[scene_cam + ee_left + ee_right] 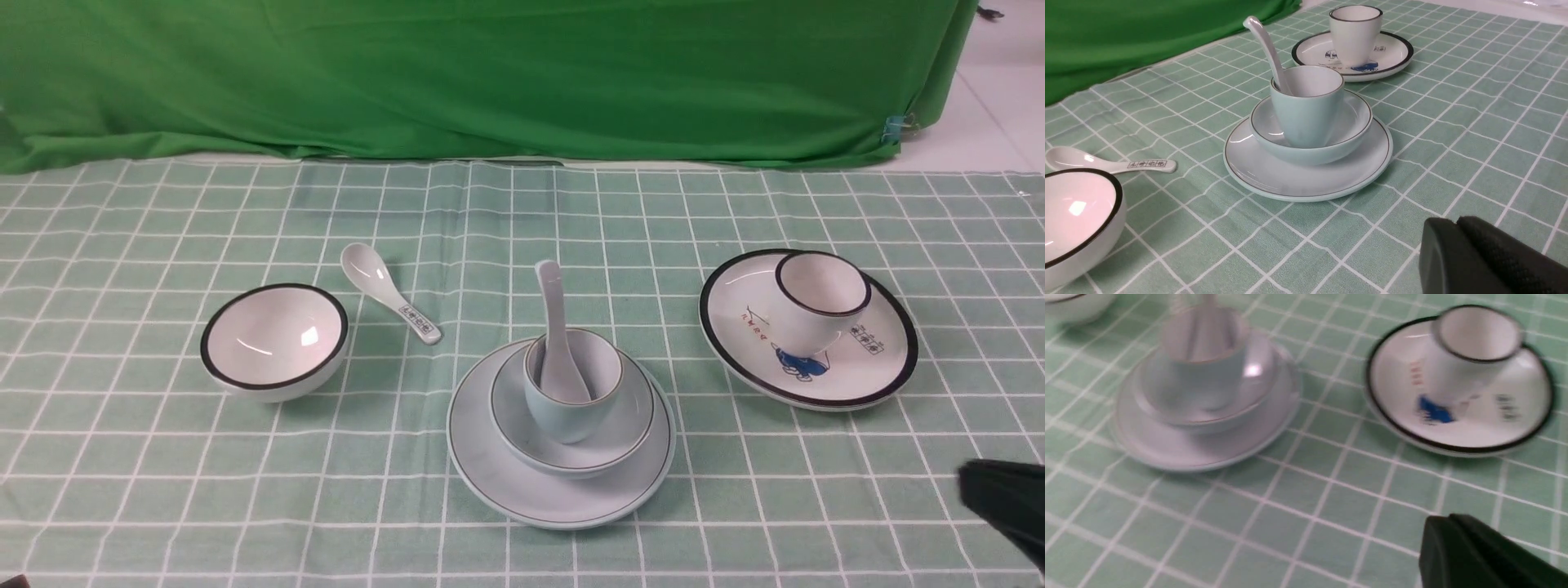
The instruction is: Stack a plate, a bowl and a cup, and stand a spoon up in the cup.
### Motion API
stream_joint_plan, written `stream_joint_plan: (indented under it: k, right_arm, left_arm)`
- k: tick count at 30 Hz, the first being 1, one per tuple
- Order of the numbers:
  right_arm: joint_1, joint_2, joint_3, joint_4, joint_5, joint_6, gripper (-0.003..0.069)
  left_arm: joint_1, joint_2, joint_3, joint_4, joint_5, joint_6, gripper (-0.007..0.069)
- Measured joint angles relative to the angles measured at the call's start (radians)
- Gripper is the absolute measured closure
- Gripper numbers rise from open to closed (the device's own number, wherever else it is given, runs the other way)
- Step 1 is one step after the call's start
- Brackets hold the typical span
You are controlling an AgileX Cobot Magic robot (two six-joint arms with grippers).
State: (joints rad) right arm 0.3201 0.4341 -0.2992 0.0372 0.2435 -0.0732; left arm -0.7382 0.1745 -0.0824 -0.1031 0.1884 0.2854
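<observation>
Glossy ceramic spoon (557, 335) stands in round cup (570, 384), nested in shallow bowl (571, 433) on flat plate (506, 469). Both matte black end effectors, left (1457, 222) and right (1449, 518), pressed together, empty.

Green backdrop cloth (490, 73) behind table; green checked tablecloth (122, 457); pale floor (992, 114) at right.

The left gripper (1453, 241) shows 2 matte black fingers (1506, 257) with rounded tips; the one on the far side of the seam between the jaws carries a finely stippled, rubbery pad. The right gripper (1447, 531) is the same matte black with smooth rounded tips, seen in the front view as a dark wedge (1004, 498).
</observation>
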Motion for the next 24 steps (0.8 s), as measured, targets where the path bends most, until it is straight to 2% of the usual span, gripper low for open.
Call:
stream_joint_plan:
  k: [3,9,14,24]
  right_arm:
    - [-0.114,-0.164,0.145,0.002,-0.075,-0.009,0.0643]
    - [-0.212,-0.398,0.301,0.003,-0.076,0.002,0.0643]
    - [-0.231,-0.432,0.305,-0.016,-0.005,0.008,0.0641]
    - [-0.234,-0.432,0.305,-0.018,-0.003,0.011,0.0640]
  left_arm:
    - [0.000,0.000,0.000,0.000,0.001,0.000,0.0613]
    - [0.000,0.000,0.000,0.000,0.002,-0.001,0.0613]
    - [0.000,0.000,0.000,0.000,0.002,-0.001,0.0613]
    - [0.000,0.000,0.000,0.000,0.002,-0.001,0.0613]
